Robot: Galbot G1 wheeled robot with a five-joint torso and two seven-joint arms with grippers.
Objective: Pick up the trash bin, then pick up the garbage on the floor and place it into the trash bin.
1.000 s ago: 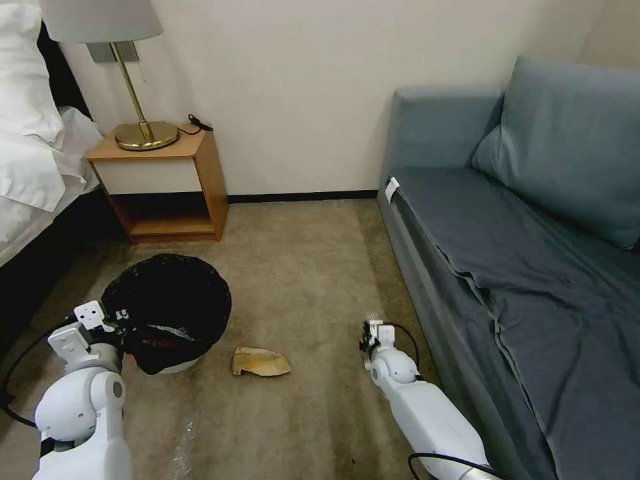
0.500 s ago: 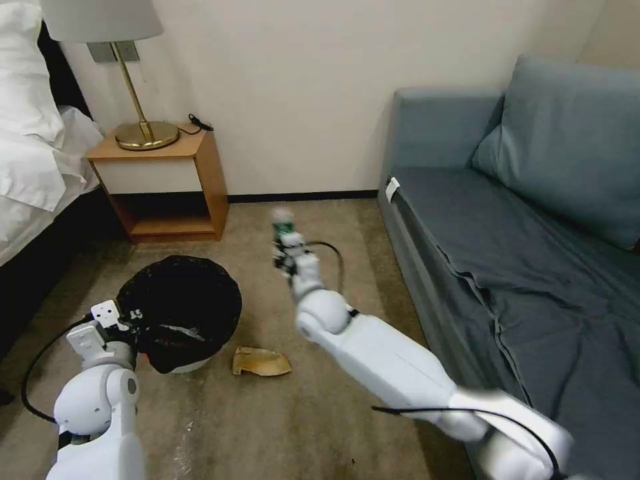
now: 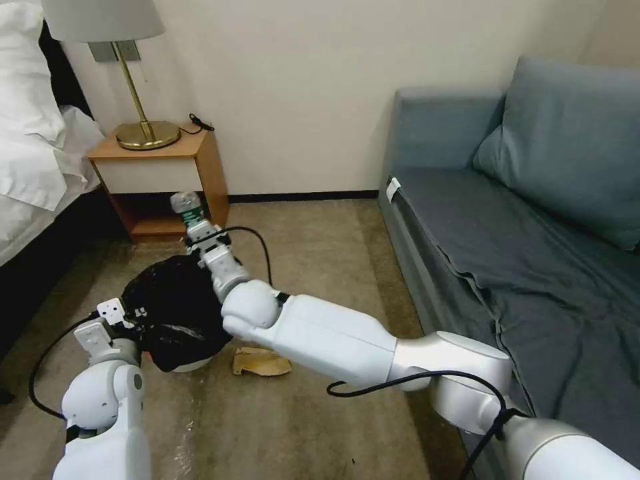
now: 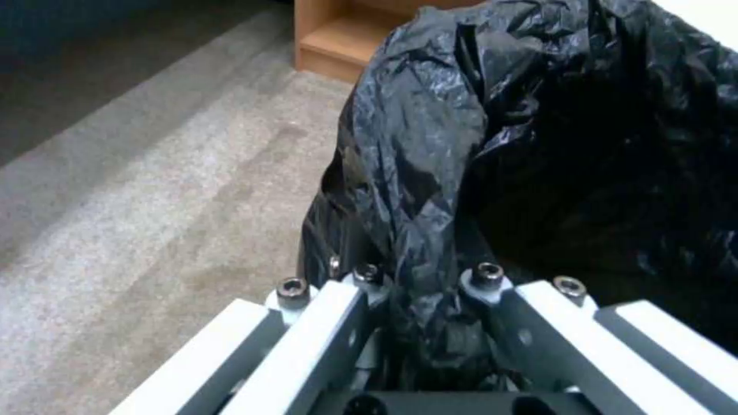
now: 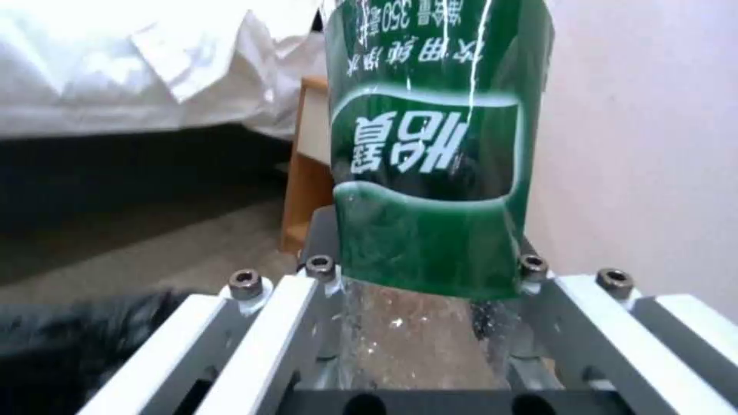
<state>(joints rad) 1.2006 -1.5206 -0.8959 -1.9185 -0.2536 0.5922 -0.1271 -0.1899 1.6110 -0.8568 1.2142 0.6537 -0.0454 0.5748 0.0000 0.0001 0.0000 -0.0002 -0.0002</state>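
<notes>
bottle (image 5: pixel 438 173) green label, "350", Chinese characters

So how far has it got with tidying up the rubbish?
Partway. The left hand grips the trash bin by its black liner rim, and something pale already lies inside. The right hand holds the green-labelled bottle above the bin, not yet dropped. The tan cardboard scrap remains on the carpet.

Both arms engaged, both grippers closed on a load

Left gripper (image 3: pixel 127 313) low at the robot's left, forearm raised, fingers (image 4: pixel 323 323) clamped on black liner of the trash bin (image 3: pixel 175 310). Right arm stretched across the body to the left, right gripper (image 3: pixel 200 233) above the bin, fingers (image 5: pixel 277 323) pinching the bottle (image 3: pixel 188 207) upside down
</notes>
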